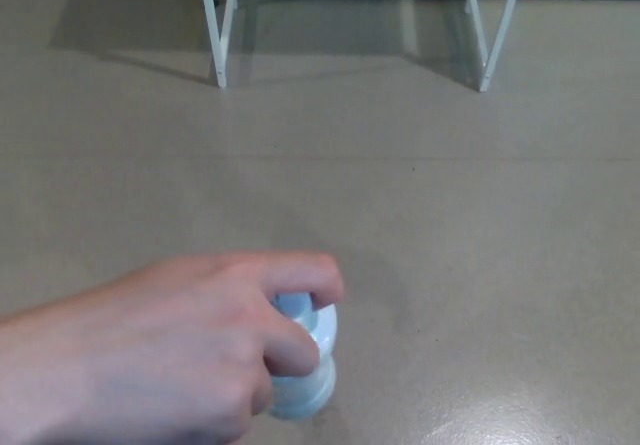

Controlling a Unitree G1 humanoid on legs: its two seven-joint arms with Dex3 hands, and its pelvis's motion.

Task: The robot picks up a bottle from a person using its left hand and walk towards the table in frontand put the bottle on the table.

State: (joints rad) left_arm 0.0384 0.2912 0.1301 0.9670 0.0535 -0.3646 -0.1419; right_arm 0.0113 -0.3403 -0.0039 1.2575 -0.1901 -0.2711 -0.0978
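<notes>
A person's hand (170, 350) reaches in from the lower left and grips a small pale blue and white bottle (305, 360) by its top. The bottle is held out over the floor near the bottom of the head view, with its lower part showing under the person's fingers. Neither of my hands shows in this view.
White table legs (217, 25) stand at the far top left and more legs (490, 35) at the top right, with a pale cabinet front behind them. A grey-beige floor (400, 195) lies between me and the table.
</notes>
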